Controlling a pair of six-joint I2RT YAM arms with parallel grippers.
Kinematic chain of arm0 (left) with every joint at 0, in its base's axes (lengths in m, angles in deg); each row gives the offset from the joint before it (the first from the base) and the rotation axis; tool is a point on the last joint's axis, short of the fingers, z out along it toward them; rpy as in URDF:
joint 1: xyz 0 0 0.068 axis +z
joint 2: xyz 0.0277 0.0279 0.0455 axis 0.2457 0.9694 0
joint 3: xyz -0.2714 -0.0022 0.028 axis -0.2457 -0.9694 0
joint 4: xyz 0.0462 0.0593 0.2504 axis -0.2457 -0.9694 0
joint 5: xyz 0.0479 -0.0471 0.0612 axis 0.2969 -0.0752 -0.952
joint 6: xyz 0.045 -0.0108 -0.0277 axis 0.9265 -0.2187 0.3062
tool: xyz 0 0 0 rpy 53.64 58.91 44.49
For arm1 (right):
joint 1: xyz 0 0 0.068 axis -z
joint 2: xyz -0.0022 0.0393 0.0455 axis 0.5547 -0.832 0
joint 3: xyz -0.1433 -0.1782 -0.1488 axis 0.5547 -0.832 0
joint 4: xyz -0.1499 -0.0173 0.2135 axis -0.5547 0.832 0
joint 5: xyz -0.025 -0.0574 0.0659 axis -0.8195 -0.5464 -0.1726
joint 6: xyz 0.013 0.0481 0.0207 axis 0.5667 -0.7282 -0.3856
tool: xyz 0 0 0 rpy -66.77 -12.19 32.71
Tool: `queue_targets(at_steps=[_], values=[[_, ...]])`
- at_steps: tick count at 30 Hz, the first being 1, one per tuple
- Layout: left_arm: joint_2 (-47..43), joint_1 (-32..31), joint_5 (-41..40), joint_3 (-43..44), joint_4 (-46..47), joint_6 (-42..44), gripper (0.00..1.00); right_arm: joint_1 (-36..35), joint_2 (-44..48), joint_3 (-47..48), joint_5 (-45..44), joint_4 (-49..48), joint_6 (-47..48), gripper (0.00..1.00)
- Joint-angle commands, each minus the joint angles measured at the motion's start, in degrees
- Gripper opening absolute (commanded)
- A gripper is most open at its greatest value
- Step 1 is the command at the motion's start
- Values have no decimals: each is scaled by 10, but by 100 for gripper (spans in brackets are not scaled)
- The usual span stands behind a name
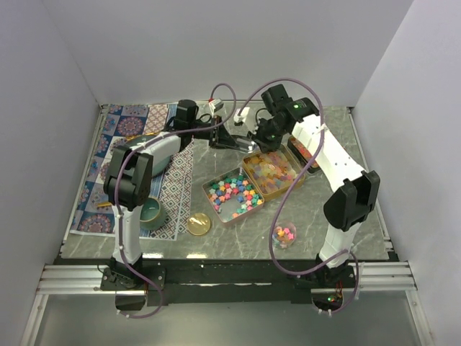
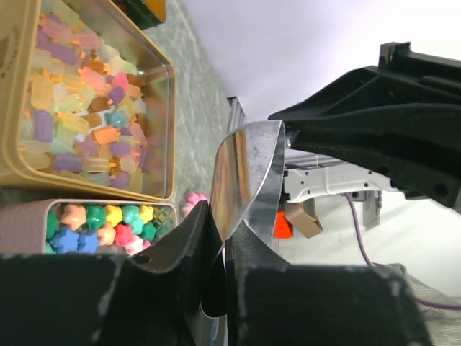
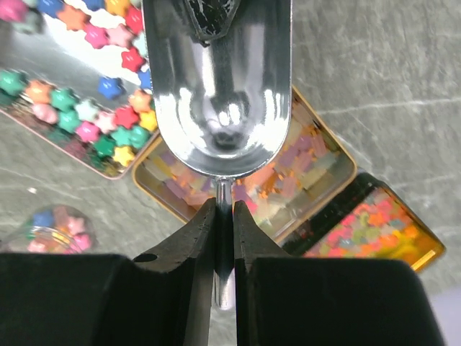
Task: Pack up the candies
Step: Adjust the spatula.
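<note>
**Right pincer (image 3: 225,209) clamps the scoop (image 3: 220,94) by its handle; the left bites its bowl**

Black fingers of the right pincer fill the near edge of its wrist view, closed on the scoop's thin handle. The shiny bowl points away and looks bare of sweets. From the other side the left pincer (image 2: 222,223) pinches the thin metal wall of that bowl. Both arms therefore grip one tool, held in the air over the far middle of the bench (image 1: 216,245).

The candies (image 1: 234,191) lie below, nearer than the scoop. Pastel stars fill the pink tin (image 2: 21,223). Translucent gummy pieces fill the gold tin (image 2: 16,108) just to its right, and small gummy ones sit in a dark tin (image 3: 425,261) further right. A small clear container (image 1: 284,234) with a few stars stands alone near the right arm's base.

This reads as a handover or regrip of the scoop; I cannot tell which arm is meant to end up with it. To do it well, only one pincer should let go, and only once the other is seated squarely. The left's pinch on a slick, curved edge looks the weaker hold, and the scoop could pivot or slip there. Opening slowly and keeping the bowl level would help. Doing it above the tins means a dropped scoop lands among sweets, so a bare patch of bench is safer.
</note>
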Motion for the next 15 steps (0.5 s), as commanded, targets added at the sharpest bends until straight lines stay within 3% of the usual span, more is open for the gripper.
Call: queue_targets(at_steps=[1, 3, 5, 8, 15], values=[[23, -3, 89, -30, 188, -108, 1, 21, 54, -18, 69, -59, -21, 0], [27, -4, 101, -28, 217, -142, 1, 20, 51, -26, 60, -58, -20, 3], [30, -3, 111, -26, 233, -155, 1, 21, 60, -52, 43, -73, -23, 18], [34, -3, 116, -24, 231, -160, 1, 20, 77, -88, 30, -97, -8, 29], [38, -3, 111, -17, 204, -143, 1, 20, 75, -105, 5, -108, 7, 31]])
